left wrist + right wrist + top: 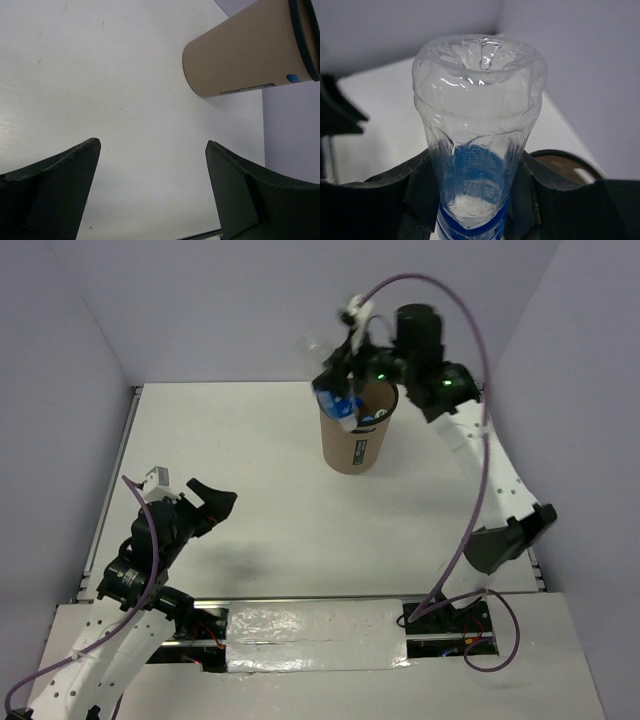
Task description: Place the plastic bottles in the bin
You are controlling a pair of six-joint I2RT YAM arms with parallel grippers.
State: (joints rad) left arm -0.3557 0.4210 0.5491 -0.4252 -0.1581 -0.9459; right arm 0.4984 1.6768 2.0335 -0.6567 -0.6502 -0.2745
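The right pincer (476, 172) has its dark fingers (415, 190) pressed against both sides of a clear, blue-labelled plastic bottle (479, 150), base end nearest, with the white surface (385, 110) behind and the dark-rimmed bin (560, 156) lower right.

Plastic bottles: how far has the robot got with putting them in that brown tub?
Done: the table shows no loose bottles, and blue-and-white bits show inside the bin, count unclear. In hand: the right gripper is shut on a blue-labelled bottle at the bin's rim. To do: letting it drop in. The left gripper is open and empty.
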